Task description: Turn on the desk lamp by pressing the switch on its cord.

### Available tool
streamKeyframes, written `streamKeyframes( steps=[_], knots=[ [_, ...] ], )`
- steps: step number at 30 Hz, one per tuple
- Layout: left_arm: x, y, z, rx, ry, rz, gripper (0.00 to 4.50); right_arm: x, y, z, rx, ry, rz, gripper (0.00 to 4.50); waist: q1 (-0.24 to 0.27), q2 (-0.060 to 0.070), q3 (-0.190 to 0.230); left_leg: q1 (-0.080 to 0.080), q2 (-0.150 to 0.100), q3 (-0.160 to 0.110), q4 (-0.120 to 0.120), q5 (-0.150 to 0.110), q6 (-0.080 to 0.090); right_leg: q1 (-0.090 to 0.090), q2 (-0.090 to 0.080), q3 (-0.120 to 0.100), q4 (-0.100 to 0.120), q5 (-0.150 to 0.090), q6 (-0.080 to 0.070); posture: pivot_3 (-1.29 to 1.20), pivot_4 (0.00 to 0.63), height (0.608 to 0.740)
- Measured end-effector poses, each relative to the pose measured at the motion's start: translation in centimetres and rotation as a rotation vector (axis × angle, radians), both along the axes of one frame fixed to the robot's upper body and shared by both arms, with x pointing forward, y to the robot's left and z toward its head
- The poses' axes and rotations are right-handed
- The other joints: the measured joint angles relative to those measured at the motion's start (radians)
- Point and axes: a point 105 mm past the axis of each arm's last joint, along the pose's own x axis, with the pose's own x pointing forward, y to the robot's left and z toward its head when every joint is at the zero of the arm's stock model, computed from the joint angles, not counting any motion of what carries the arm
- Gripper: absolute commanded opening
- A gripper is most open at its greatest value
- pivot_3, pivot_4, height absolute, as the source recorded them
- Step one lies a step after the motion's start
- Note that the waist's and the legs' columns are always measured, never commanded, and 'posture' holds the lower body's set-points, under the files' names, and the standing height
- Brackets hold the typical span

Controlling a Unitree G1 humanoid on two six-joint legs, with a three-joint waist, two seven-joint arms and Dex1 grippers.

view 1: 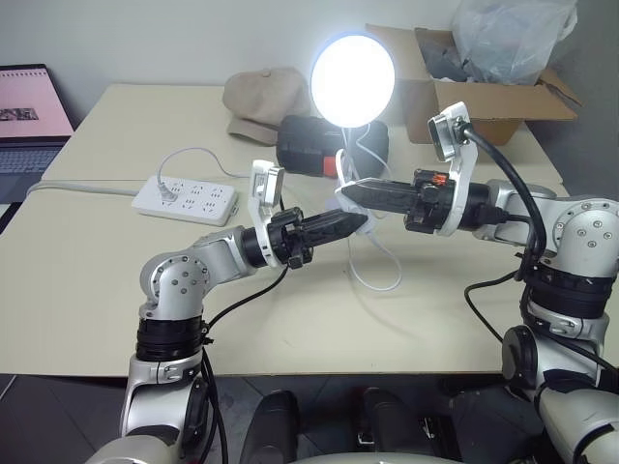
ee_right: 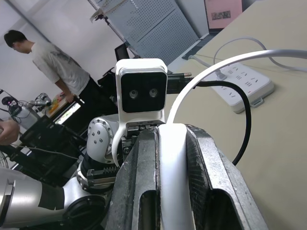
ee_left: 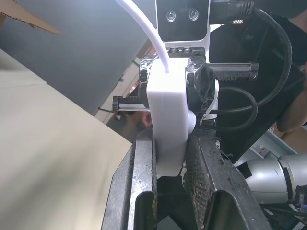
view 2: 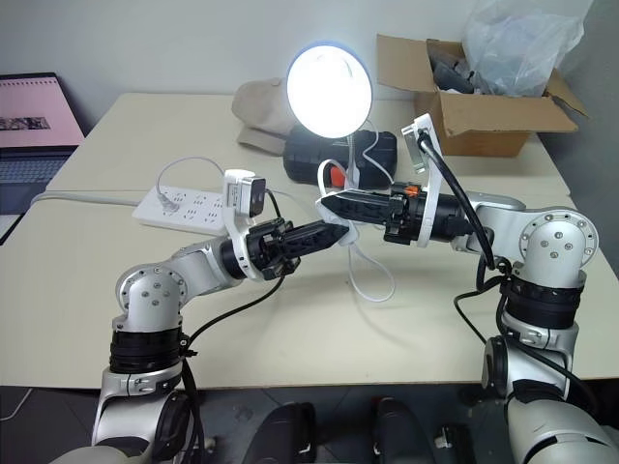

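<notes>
- Running lengthwise between the two gripper tips above the table (view 1: pixel 87 290), the switch (ee_left: pixel 169 115) is a white oblong block.
- Left gripper (view 1: pixel 360 223) clamps one end, right gripper (view 1: pixel 345 190) the other.
- Thin white cord (view 1: pixel 372 280) loops below.
- Desk lamp (view 1: pixel 352 80) glows bright, facing forward.

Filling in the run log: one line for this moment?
lamp: lit | switch: held by both | left gripper: shut | right gripper: shut

Silver-grey metal jointed arms with round screwed joint housings, black cables, white wrist camera brackets (view 1: pixel 267 184), and black serrated two-fingered grippers: left gripper (view 1: pixel 356 223), right gripper (view 1: pixel 354 189).
</notes>
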Motion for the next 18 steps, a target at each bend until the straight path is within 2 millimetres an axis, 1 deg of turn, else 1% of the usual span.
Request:
streamKeyframes(
  steps=[2, 4, 5, 7, 8, 11, 12, 14, 15, 17, 18],
  knots=[
    [-0.1, 0.1, 0.0, 0.004, -0.003, -0.001, 0.51, 0.0, 0.1, 0.0, -0.001, -0.001, 0.003, 0.39, 0.0, 0.0, 0.0, 0.0, 0.0, 0.0, 0.0, 0.0, 0.0, 0.0, 0.0, 0.0, 0.0, 0.0, 0.0, 0.0, 0.15, 0.74],
    [-0.2, 0.3, 0.0, 0.009, -0.004, -0.008, 1.21, -0.1, 0.2, -0.1, -0.003, 0.001, 0.01, 0.39, 0.0, 0.0, 0.0, 0.0, 0.0, 0.0, 0.0, 0.0, 0.0, 0.0, 0.0, 0.0, 0.0, 0.0, 0.0, 0.0, 0.15, 0.74],
    [-0.2, 0.4, -0.2, 0.021, -0.005, -0.006, 1.34, -0.1, 0.3, -0.2, -0.005, 0.003, 0.011, 0.39, 0.0, 0.0, 0.0, 0.0, 0.0, 0.0, 0.0, 0.0, 0.0, 0.0, 0.0, 0.0, 0.0, 0.0, 0.0, 0.0, 0.15, 0.74],
    [-0.3, 0.7, -0.8, 0.057, 0.002, -0.003, 1.81, 0.1, 0.2, -0.2, -0.006, -0.001, -0.007, 0.39, 0.0, 0.0, 0.0, 0.0, 0.0, 0.0, 0.0, 0.0, 0.0, -0.001, 0.0, 0.0, 0.0, 0.0, 0.0, 0.0, 0.15, 0.74],
    [-0.5, 1.0, -1.4, 0.104, -0.001, -0.004, 2.05, 0.2, 0.1, -0.2, -0.008, 0.0, -0.019, 0.39, -0.001, 0.0, 0.0, 0.0, 0.0, 0.0, 0.0, 0.0, 0.0, -0.001, 0.0, 0.0, 0.0, 0.0, 0.0, 0.0, 0.15, 0.74],
    [-0.7, 1.3, -2.1, 0.151, -0.006, -0.008, 2.58, 0.4, 0.1, -0.3, -0.013, 0.006, -0.036, 0.39, -0.001, 0.0, 0.0, -0.001, 0.0, 0.0, -0.001, 0.0, 0.0, -0.001, 0.0, 0.0, 0.0, 0.0, 0.0, 0.0, 0.15, 0.74],
    [-0.9, 1.5, -2.3, 0.191, -0.042, -0.002, 2.84, 0.4, 0.2, -0.4, -0.01, 0.01, -0.041, 0.39, -0.001, 0.0, 0.0, -0.001, 0.0, 0.0, -0.001, 0.0, 0.0, -0.002, 0.0, 0.0, 0.0, 0.0, 0.0, 0.0, 0.15, 0.74],
    [-0.8, 1.9, -2.5, 0.239, -0.086, 0.019, 3.14, 0.5, 0.3, -0.4, -0.01, 0.015, -0.049, 0.39, -0.001, 0.0, 0.0, -0.001, 0.0, 0.0, -0.001, 0.0, 0.0, -0.002, 0.0, 0.0, 0.0, 0.0, 0.0, 0.0, 0.15, 0.74],
    [-0.5, 2.5, -3.1, 0.325, -0.156, 0.059, 3.36, 0.6, 0.3, -0.7, -0.01, 0.026, -0.063, 0.39, -0.001, 0.0, 0.0, -0.001, 0.0, 0.0, -0.001, 0.0, 0.0, -0.002, 0.0, 0.0, 0.0, 0.0, 0.0, 0.0, 0.15, 0.74],
    [-0.1, 3.1, -3.9, 0.412, -0.232, 0.094, 3.66, 0.8, 0.3, -0.9, -0.009, 0.037, -0.083, 0.39, -0.001, 0.0, 0.0, -0.001, 0.0, 0.001, -0.001, 0.0, 0.0, -0.002, 0.0, 0.0, 0.0, 0.0, 0.0, 0.0, 0.15, 0.74],
    [0.2, 3.7, -4.6, 0.506, -0.317, 0.113, 3.87, 1.1, 0.4, -1.2, -0.005, 0.05, -0.104, 0.39, 0.0, 0.0, 0.0, -0.001, 0.0, 0.001, -0.001, 0.0, 0.0, -0.002, 0.0, 0.001, 0.0, 0.0, 0.0, 0.0, 0.15, 0.74]
  ],
)
